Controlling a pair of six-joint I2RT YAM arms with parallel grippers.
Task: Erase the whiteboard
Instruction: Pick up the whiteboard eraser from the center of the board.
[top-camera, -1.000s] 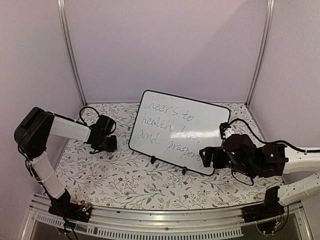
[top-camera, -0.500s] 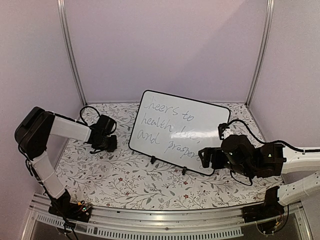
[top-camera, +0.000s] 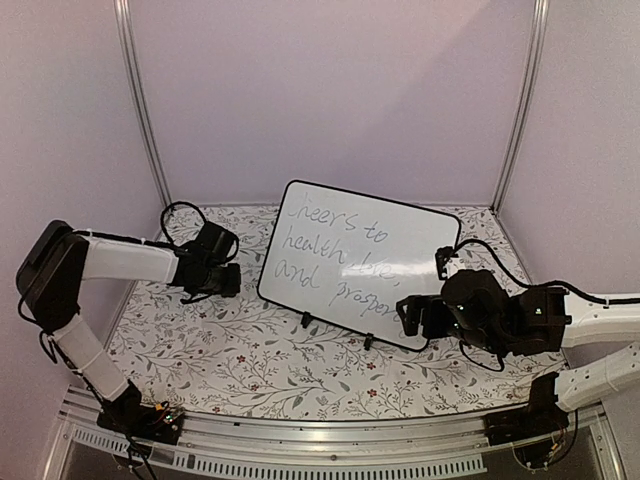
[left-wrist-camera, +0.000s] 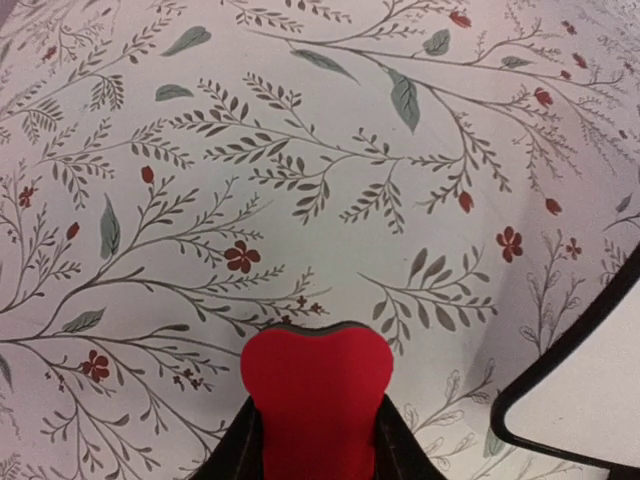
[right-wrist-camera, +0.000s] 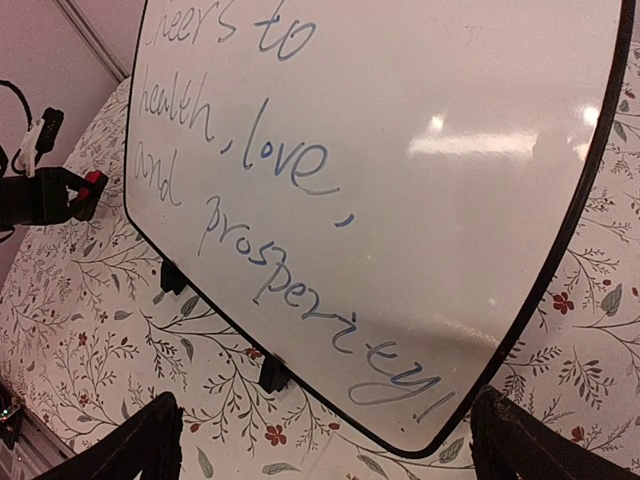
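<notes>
Left gripper (top-camera: 228, 281) shifted right toward whiteboard (top-camera: 360, 262) | clamped on red eraser (left-wrist-camera: 318, 395) | right gripper (top-camera: 408, 314) spread wide at board's near right corner | whiteboard stands tilted on floral table (top-camera: 250, 365), writing unerased

Left of the whiteboard (top-camera: 360, 262), the left arm (top-camera: 120, 262) is built of smooth white tubular links joined by bulky black joint housings, with a thin black cable (top-camera: 165, 213) looped at its black wrist. Right of the whiteboard, the right arm (top-camera: 600, 325) has the same white shells, a chunky black wrist block (top-camera: 500, 315) and blunt matte-black fingers (right-wrist-camera: 150, 445).
</notes>
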